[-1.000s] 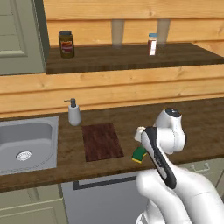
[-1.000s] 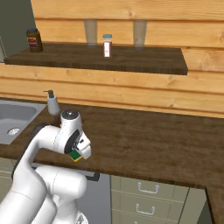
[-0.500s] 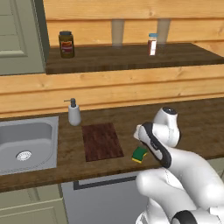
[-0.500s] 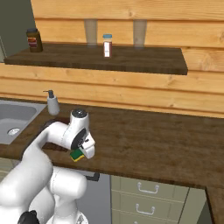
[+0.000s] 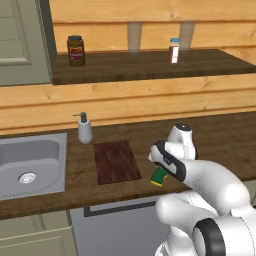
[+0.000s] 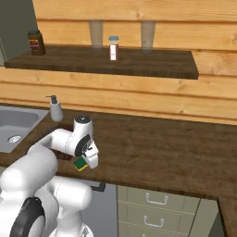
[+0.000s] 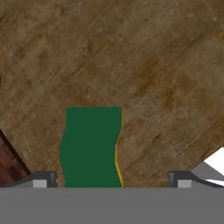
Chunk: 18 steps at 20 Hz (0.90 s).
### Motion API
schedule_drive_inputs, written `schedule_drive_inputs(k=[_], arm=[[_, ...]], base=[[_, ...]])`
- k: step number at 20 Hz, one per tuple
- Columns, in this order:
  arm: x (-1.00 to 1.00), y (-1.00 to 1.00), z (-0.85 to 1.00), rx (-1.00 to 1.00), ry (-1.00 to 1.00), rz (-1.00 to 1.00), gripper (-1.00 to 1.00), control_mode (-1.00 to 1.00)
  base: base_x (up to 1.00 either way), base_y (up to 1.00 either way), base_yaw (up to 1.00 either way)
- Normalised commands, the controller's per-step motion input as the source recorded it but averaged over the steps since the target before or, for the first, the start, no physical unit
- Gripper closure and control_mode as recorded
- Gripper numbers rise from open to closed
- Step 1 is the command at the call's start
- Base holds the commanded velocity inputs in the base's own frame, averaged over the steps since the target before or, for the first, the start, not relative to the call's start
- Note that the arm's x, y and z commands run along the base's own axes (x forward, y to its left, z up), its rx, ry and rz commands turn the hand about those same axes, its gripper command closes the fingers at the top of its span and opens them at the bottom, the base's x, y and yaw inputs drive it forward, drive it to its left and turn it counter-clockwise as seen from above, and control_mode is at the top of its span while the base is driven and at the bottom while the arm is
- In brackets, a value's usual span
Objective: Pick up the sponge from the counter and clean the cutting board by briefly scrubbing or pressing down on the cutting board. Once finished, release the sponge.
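Gripper: the gripper (image 7: 109, 181) hangs low over the sponge, fingers spread wide, nothing held, and the sponge sits off-centre, nearer one fingertip (image 7: 41, 178).
Sponge: the sponge (image 5: 159, 176) lies green face up on the counter (image 5: 220, 140), near the front edge.
Cutting board: the cutting board (image 5: 116, 161) lies just beside the sponge, toward the sink (image 5: 30, 165).
Progress: early going; my read is that the grasp, the scrub and the release are all still to do.

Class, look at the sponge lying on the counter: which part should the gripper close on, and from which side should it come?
Come straight down from above and close on the two long yellow sides of the sponge. It lies flat, green face up, between the open fingertips, so only its narrow width fits them.
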Motion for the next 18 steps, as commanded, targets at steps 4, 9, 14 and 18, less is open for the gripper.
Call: schedule_drive_inputs(k=[4, 9, 14, 18], arm=[[0.11, 0.09, -0.34, 0.0, 0.0, -0.05, -1.0, -1.0], [0.11, 0.0, -0.41, 0.01, 0.05, -0.03, -1.0, -1.0], [0.12, 0.02, -0.43, 0.0, 0.06, -0.04, -1.0, -1.0], [0.05, 0.04, -0.21, 0.04, 0.0, -0.04, -1.0, -1.0]], base=[[0.0, 0.0, 0.0], [0.0, 0.0, 0.0], [0.0, 0.0, 0.0], [0.0, 0.0, 0.0]])
